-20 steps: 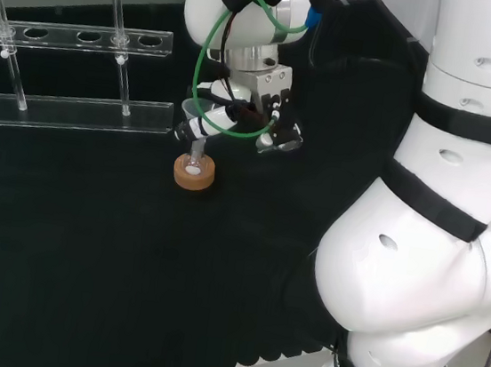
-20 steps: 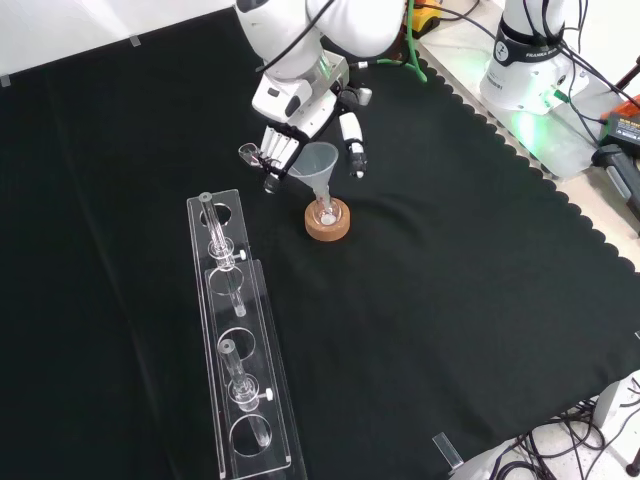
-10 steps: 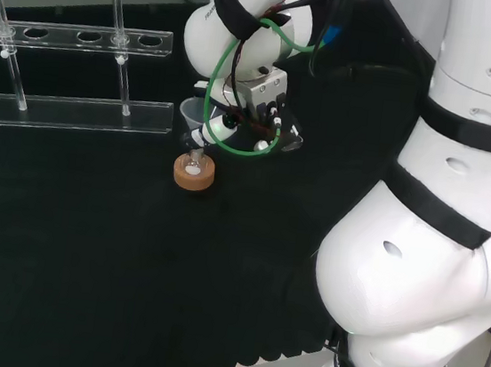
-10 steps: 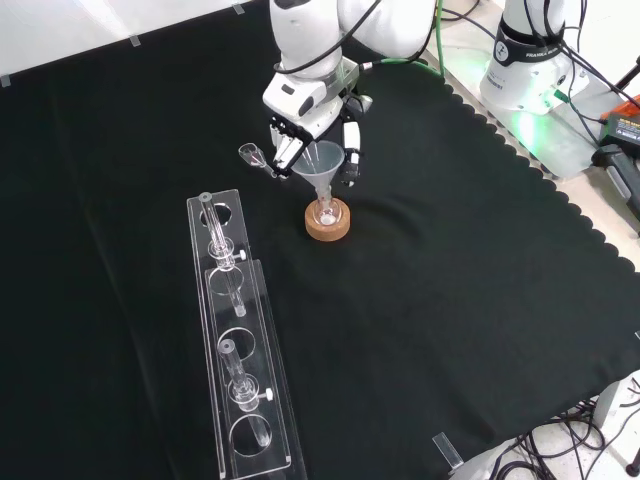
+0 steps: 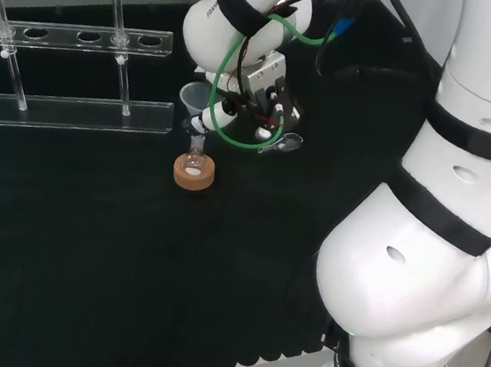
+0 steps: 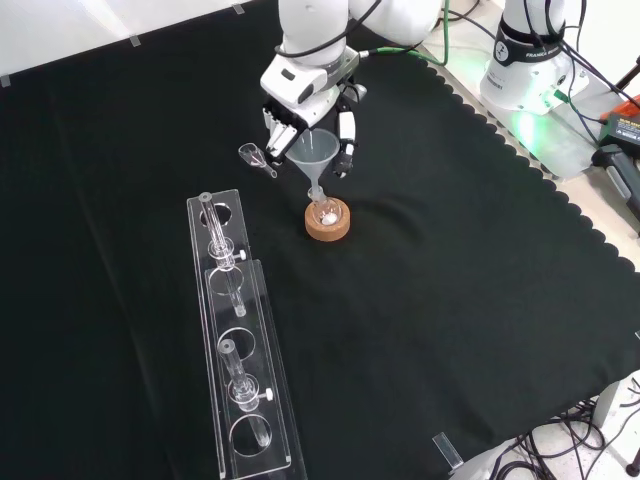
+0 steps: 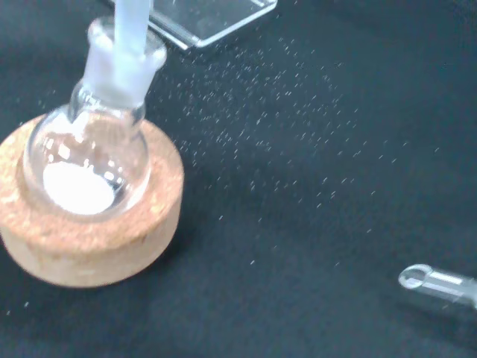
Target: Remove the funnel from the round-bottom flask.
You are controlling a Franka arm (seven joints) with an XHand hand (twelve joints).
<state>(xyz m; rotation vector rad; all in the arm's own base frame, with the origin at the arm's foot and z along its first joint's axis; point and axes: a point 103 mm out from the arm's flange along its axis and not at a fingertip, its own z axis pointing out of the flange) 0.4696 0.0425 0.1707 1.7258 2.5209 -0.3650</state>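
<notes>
The hand [image 6: 305,105] hangs over the cork stand with its fingers [image 6: 345,150] curled down around the wide cone of the funnel [image 6: 314,152], closed on it from both sides in the front view. In the head view the funnel [image 5: 194,99] sits at the hand's [image 5: 260,105] left edge, its rim clear of the white links.

Directly below the hand, the funnel's stem [image 7: 131,21] reaches down into the neck of the flask [image 7: 93,153]. From the wrist view the stem's tip is at or just inside the mouth of the neck, so the funnel looks raised but not quite free. The flask rests in its cork ring [image 7: 89,231] with a patch of white powder in the bottom; in the front view the ring [image 6: 328,221] stands just under and toward the viewer from the hand.

A small glass scoop [image 6: 257,157] lies on the cloth [image 6: 450,300] just to the hand's left in the front view. Farther out, toward the viewer and to the left, stands the clear tube rack [image 6: 240,360].

The lift is the step in hand. The next move, as I judge it, calls for a straight upward pull until the stem clears the neck; any sideways drift before that could tip the flask off its ring. Then the funnel can be carried aside to open cloth.
</notes>
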